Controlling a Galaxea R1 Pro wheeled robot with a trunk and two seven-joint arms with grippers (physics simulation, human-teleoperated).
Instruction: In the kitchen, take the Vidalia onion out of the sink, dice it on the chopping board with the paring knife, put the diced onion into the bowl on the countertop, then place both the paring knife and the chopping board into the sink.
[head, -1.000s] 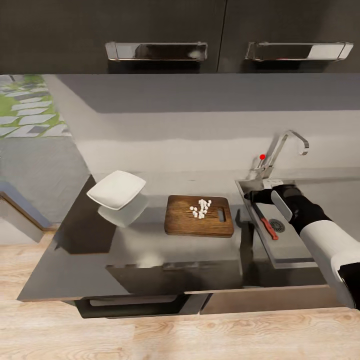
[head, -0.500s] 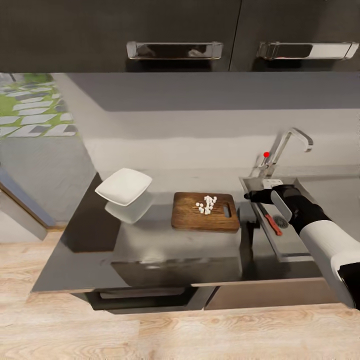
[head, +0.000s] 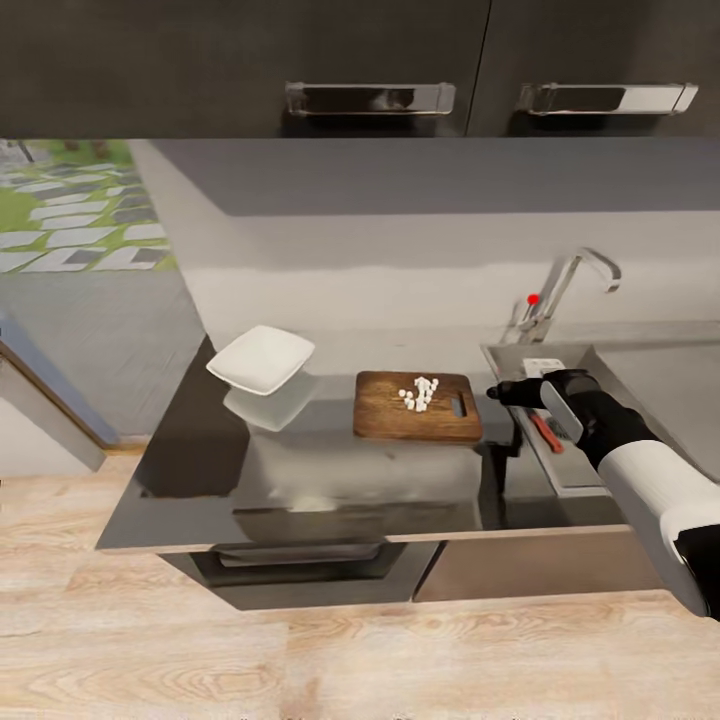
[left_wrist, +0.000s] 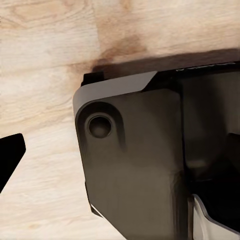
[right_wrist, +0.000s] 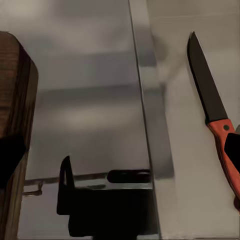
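On the dark countertop (head: 300, 470), head view: the white bowl (head: 261, 359) stands toward the robot's left, well apart from the chopping board (head: 418, 407), which lies flat with its slot end toward the sink (head: 575, 480). A small heap of white diced onion (head: 418, 392) rests on the board near that slot end; the bowl holds none that can be seen. The paring knife (head: 546, 432) lies on the grey sink floor, red handle toward the robot, partly hidden behind the right arm. The chrome tap (head: 565, 285) with its red knob (head: 534, 298) rises at the back of the sink. The right gripper (head: 500, 394) hovers over the strip of worktop between board and sink, its tips pointing toward the board; the knife lies just beside and below it, not touched.

Right wrist view: the knife (right_wrist: 216, 117) lies loose on the sink floor, dark blade away from the handle; the board's edge (right_wrist: 17, 125) shows on the opposite side, and the sink rim (right_wrist: 147, 125) runs between them. The two finger tips sit at opposite margins, spread wide apart with nothing between them.

Left wrist view: pale wood floor (left_wrist: 45, 65) and part of the robot's own dark body (left_wrist: 135, 170); whether the left gripper is spread or closed cannot be told.
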